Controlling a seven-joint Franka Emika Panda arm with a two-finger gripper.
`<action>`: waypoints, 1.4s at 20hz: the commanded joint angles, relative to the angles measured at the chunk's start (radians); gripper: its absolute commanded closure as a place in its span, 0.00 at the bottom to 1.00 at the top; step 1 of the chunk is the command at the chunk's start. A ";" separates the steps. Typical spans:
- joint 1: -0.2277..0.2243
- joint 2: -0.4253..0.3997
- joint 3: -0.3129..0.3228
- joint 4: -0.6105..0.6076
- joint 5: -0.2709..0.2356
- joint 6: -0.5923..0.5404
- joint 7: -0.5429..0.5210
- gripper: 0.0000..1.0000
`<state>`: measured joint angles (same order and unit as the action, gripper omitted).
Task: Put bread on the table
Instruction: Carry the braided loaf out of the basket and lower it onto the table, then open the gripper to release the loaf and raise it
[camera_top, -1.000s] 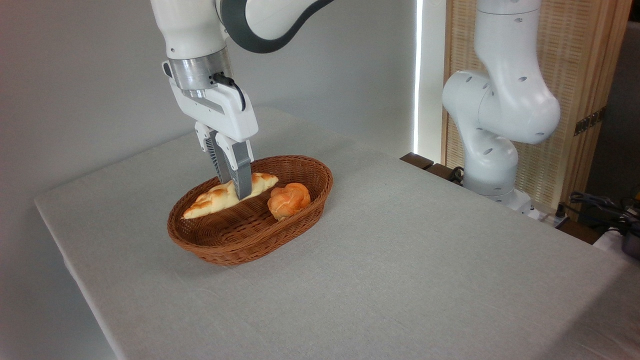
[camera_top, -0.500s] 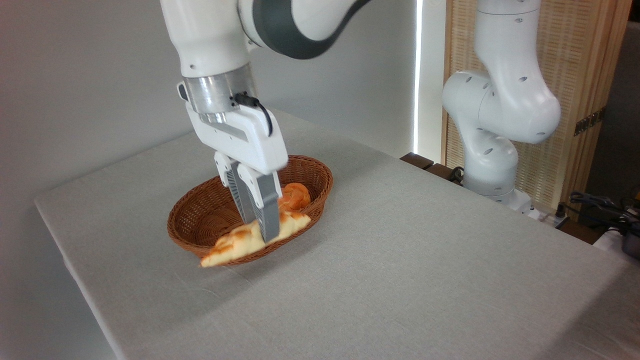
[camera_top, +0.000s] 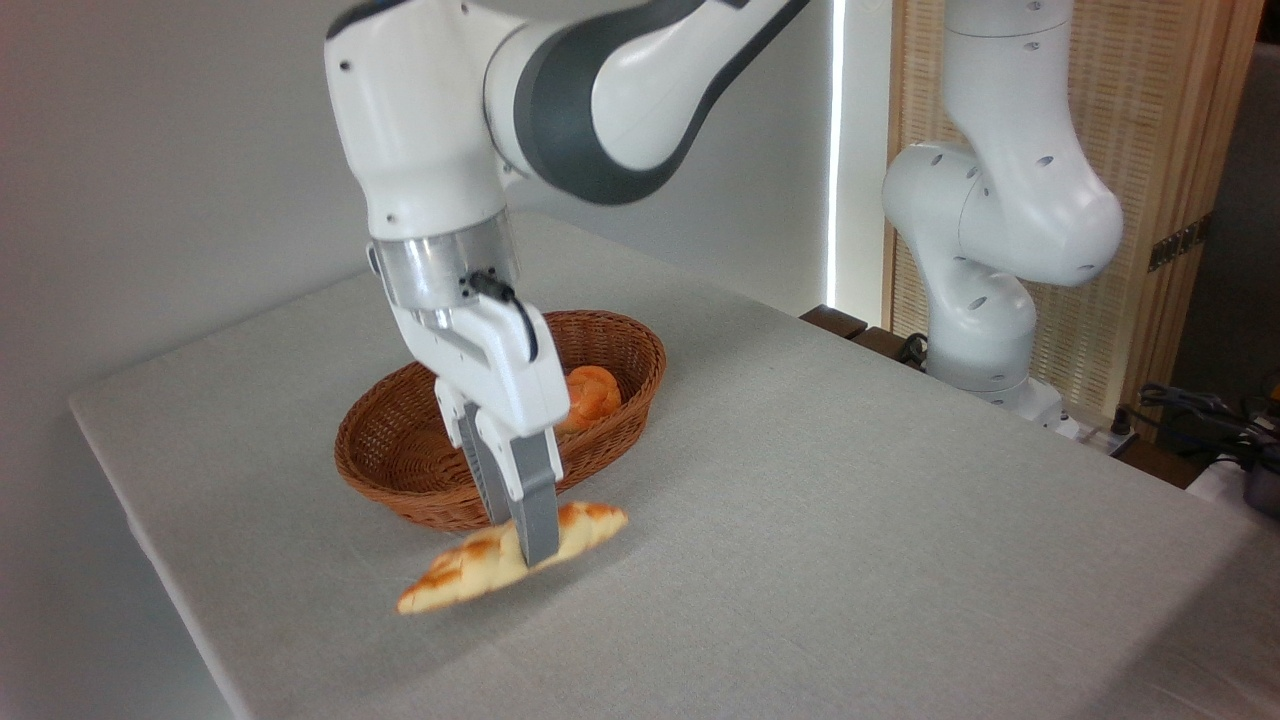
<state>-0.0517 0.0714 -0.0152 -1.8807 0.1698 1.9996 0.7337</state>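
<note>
The jaws are closed on the bread (camera_top: 470, 572), the two grey fingers (camera_top: 537, 520) pointing straight down and pinching the loaf across its middle, with no gap showing beyond the loaf's own width. The near finger covers the centre of the loaf, so the exact line of contact and the far finger's pad are hidden; only the edge of the far finger shows behind it. The gripper (camera_top: 520, 545) hangs from the white arm's wrist, whose upper links run out of the top of the picture.

The bread is long and braided, golden with browned bumps, and it sticks out on both sides of the fingers: the longer, paler end points down to the left, the shorter end up to the right. It is tilted and slightly blurred, and a soft shadow lies under it on the cloth; whether its low left tip touches the surface cannot be made out. It sits in front of the basket (camera_top: 620, 425), outside the rim and near its front wall, over the light-grey table (camera_top: 850, 520).

Inside the wicker basket an orange knotted bun (camera_top: 592, 396) lies near the right end, partly covered by the gripper's white body. A second white arm stands at the table's far right edge, beside a slatted wooden screen (camera_top: 1150, 150).
</note>
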 joint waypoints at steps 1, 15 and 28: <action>-0.002 -0.002 -0.014 -0.040 0.076 0.045 0.009 0.00; -0.002 -0.004 -0.014 -0.057 0.077 0.038 0.010 0.00; 0.144 -0.145 -0.055 0.179 -0.237 -0.227 -0.013 0.00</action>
<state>0.0533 -0.0543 -0.0528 -1.8411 0.0405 1.9730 0.7276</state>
